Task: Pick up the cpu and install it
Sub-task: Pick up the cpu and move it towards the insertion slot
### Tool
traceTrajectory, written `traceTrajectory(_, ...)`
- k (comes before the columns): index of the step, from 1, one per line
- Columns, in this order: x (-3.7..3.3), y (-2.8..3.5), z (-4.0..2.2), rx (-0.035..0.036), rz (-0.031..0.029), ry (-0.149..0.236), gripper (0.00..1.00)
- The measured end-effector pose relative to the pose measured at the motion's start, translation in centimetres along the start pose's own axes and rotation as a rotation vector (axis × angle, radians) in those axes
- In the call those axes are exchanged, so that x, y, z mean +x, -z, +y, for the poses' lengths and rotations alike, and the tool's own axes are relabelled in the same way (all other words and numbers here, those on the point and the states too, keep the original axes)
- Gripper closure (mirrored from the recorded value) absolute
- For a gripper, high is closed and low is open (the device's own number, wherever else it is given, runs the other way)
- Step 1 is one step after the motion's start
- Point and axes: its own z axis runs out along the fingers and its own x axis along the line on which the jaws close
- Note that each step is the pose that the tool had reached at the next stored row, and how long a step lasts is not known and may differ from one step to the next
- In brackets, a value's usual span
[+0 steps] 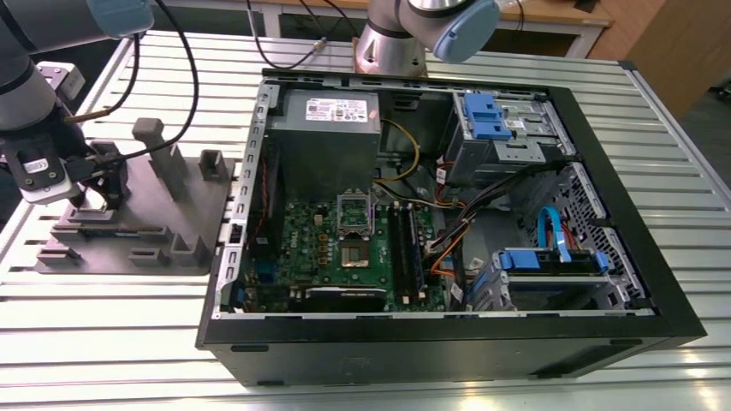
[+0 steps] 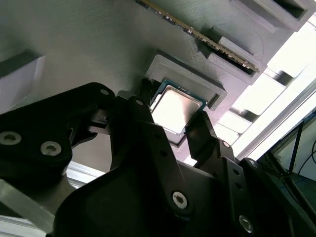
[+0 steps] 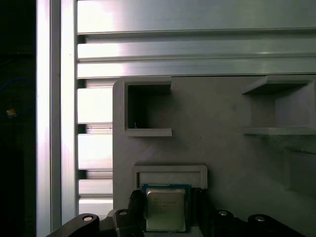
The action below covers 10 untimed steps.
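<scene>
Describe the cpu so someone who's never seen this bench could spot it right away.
Start at the grey plastic plate with upright blocks, on the exterior view's left of the open computer case. The cpu lies in a shallow framed recess near the plate's edge, right at the claw. It's the one flat silvery square with a darker rim amid matte grey plastic.

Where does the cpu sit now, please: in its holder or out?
In: the cpu lies flat within the raised frame of the grey plate, with the end effector right at it.
</scene>
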Motion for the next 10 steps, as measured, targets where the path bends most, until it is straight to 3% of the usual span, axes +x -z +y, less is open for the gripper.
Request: traceTrajectory(10, 0.0, 0.09, 0.0, 0.0, -0.0001, 0.0, 0.45)
